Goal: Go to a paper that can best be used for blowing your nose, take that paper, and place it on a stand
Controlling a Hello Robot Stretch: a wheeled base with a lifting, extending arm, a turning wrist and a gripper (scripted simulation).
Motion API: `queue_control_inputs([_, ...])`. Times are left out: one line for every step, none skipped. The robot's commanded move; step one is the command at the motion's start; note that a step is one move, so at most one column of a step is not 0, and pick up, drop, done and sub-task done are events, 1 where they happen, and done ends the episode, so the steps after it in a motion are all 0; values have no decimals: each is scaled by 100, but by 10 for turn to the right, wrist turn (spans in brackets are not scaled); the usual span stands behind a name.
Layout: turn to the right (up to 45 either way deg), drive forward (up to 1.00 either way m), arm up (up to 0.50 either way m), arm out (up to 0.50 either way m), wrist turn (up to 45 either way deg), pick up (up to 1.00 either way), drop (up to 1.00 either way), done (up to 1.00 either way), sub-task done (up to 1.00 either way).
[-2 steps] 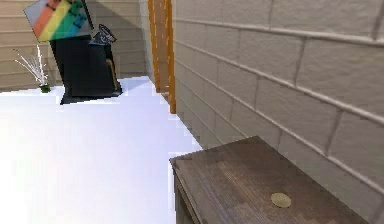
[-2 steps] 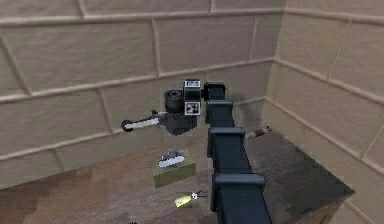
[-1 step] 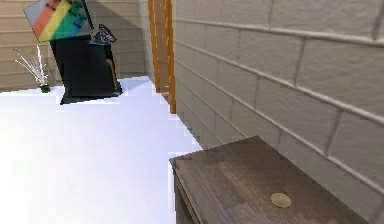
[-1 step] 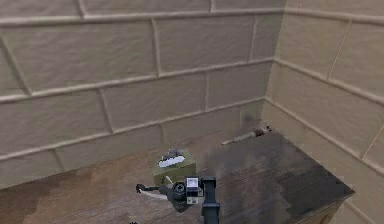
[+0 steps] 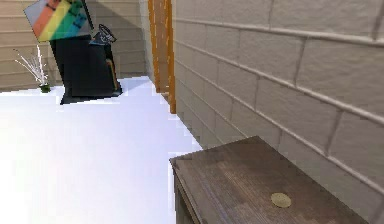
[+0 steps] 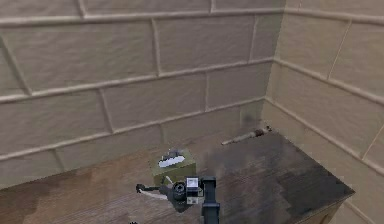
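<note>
hand [image 6: 158, 189]: I cannot tell its grip state, or whether it holds anything | task thing: small olive-green box topped with white paper [image 6: 170, 162], right at my hand on the dark wooden surface [image 6: 285, 170] | risk: a skewed grasp could shove it against the pale brick wall [image 6: 120, 80]

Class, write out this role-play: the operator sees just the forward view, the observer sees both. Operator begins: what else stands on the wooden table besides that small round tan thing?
Observer: A small olive box with white on top stands on the tabletop.
Operator: Where is the gripper?
Observer: The gripper sits just below that box in the arm side view; I cannot tell whether it holds anything.
Operator: Anything else?
Observer: A thin stick lies by the brick wall.
</note>
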Motion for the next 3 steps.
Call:
queue_control_inputs([0,0,10,0,0,0,0,0,0])
queue_control_inputs([0,0,24,0,0,0,0,0,0])
queue_control_inputs([0,0,0,0,-450,0,0,0,0])
